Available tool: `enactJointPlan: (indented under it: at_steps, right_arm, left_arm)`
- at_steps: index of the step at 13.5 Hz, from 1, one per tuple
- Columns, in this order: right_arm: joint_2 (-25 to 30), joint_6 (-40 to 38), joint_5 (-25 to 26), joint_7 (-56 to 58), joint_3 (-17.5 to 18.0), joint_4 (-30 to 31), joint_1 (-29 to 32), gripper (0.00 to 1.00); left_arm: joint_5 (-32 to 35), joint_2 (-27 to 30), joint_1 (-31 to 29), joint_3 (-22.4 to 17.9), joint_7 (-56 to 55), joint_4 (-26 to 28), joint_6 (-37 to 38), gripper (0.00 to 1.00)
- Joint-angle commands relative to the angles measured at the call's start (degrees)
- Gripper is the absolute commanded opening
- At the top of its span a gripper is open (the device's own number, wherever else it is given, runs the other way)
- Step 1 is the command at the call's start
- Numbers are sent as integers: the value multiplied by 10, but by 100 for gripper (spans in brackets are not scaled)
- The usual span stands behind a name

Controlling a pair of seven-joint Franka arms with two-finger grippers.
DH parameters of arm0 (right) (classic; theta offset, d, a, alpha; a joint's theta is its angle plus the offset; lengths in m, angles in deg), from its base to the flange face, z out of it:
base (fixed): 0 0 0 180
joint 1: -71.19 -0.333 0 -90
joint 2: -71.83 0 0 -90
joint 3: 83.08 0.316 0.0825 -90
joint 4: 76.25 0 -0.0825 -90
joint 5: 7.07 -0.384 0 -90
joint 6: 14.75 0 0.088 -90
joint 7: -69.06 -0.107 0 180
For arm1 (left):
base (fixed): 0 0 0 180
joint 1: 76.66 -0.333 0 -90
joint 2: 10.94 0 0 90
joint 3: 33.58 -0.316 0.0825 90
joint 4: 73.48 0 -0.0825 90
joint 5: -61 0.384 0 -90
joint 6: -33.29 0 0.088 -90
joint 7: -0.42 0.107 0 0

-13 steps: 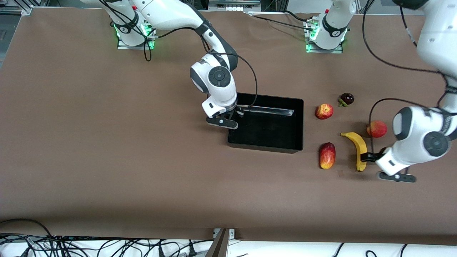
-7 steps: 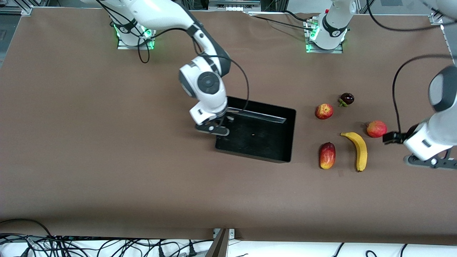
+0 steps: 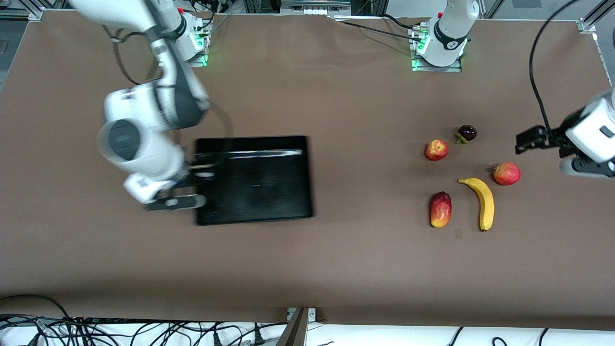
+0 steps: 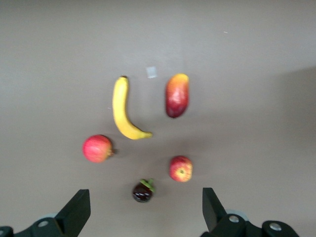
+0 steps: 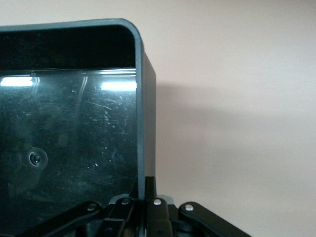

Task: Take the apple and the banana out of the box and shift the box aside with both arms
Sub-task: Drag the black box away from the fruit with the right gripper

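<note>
**Right arm grips black box by its wall as left arm hangs above the fruit**

The right pincer (image 3: 192, 185) is clamped on the wall of the glossy black box (image 3: 254, 180), at the side toward the right arm's end of the table (image 3: 307, 269); the right wrist view shows that wall (image 5: 146, 123) running straight down between the fingers. The box lies toward the right arm's half of the table, well apart from every fruit, and nothing is inside it.

The left pincer (image 3: 521, 142) hangs in the air over the left arm's end of the table, its fingers (image 4: 75, 213) spread wide with nothing between them. Below it the fruit lies in a loose cluster. The yellow banana (image 3: 482, 202) rests near the red-and-yellow mango (image 3: 440, 209), the two not touching. The small apple (image 3: 436, 150), red with yellow patches, sits farther from the front camera than the mango, with a small dark fruit (image 3: 466, 132) with a green stalk just beside it. A redder round fruit (image 3: 507, 173) lies near the banana's tip, toward the left arm's end.
</note>
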Motion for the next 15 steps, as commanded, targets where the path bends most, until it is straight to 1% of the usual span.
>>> enactJointPlan:
  at_steps: [1,2,3,4,5,7,9,10,11,12,13,15]
  right_arm:
    - [55,67,-13,114,-51,116,16,0]
    - [58,103,-14,161,-83,149,17,0]
    - [57,135,-16,202,-103,174,20,0]
    - [56,160,-36,228,-111,194,34,0]
    - [50,168,-54,241,-111,204,49,0]
    - [34,176,-63,246,-111,210,65,0]
    - [28,180,-63,243,-111,224,85,0]
    - [27,175,-63,240,-111,225,89,17]
    - [30,172,-63,238,-111,225,92,74]
    - [37,164,-63,237,-111,220,92,100]
    - [48,145,-63,232,-111,209,91,100]
    - [62,78,-62,230,-109,157,86,100]
  left_arm:
    - [-49,72,38,-81,13,73,-30,100]
    - [-42,109,55,-98,12,116,-29,100]
    - [-36,151,68,-108,5,177,-36,100]
    - [-31,164,71,-118,3,199,-62,100]
    - [-31,165,79,-124,3,199,-67,100]
    - [-18,175,106,-146,-3,204,-67,100]
    - [-13,170,114,-146,-28,203,-64,100]
    - [-9,169,121,-147,-35,205,-64,100]
    - [-9,169,129,-158,-43,203,-67,100]
    - [-6,169,150,-174,-42,201,-67,100]
    - [2,168,168,-192,-41,199,-67,100]
    - [12,155,159,-195,-34,198,-70,100]
